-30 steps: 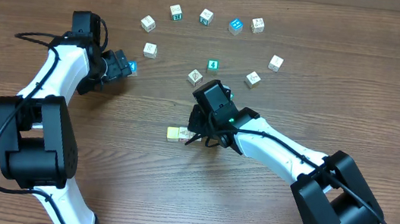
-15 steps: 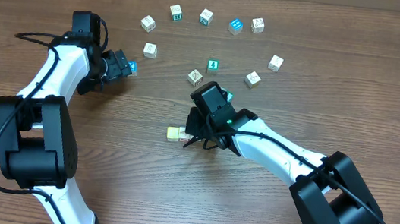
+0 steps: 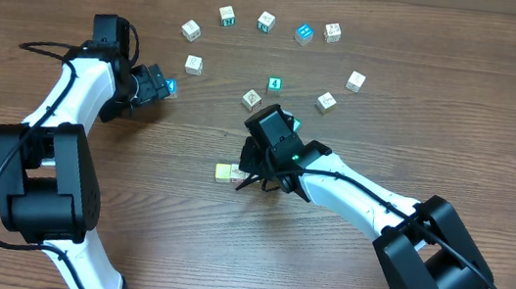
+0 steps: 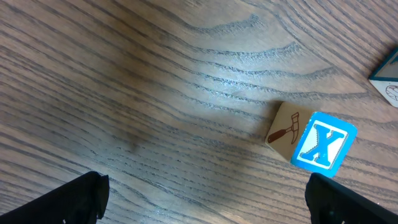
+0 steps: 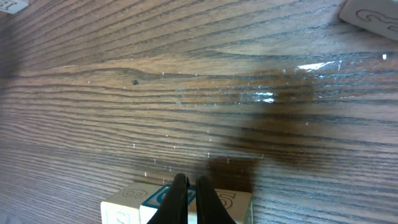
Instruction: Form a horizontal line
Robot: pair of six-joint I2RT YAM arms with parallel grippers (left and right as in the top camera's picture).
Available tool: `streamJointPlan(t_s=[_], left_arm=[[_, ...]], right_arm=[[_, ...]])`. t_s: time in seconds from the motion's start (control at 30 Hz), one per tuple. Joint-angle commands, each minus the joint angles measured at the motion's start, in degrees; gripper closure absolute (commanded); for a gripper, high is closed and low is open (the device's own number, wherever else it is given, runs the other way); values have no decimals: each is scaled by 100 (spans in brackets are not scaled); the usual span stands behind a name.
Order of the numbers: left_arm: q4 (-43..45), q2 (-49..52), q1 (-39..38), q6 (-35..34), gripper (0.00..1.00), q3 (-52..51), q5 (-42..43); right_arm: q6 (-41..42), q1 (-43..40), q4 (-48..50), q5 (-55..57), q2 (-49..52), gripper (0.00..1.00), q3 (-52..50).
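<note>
Wooden table (image 3: 478, 122), two arms (image 3: 361, 192), left gripper (image 3: 161, 84) spread wide and empty, right gripper (image 3: 247, 177) pinched tight on nothing, tips touching the pale yellow cube (image 3: 227, 172) mid-table, ten more cubes (image 3: 266, 21) arced beyond, the left wrist view reveals the blue X cube (image 4: 323, 144) with its hammer mark.

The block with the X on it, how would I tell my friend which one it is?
On the wooden table, find the left gripper, which is wide open. Just past its fingertips lies the X block. Its blue-bordered white face with a blue X, and the brown hammer drawn on its tan side, set it apart from the whitish cube nearby.
</note>
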Motion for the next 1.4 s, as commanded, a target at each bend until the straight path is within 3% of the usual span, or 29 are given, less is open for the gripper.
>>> streamJointPlan(t_s=[0.0, 1.37], left_arm=[[20, 63, -37, 7, 1, 92, -39], [20, 63, -37, 7, 0, 92, -39]], right_arm=[[2, 35, -61, 109, 28, 96, -13], [-4, 35, -157, -212, 28, 96, -13]])
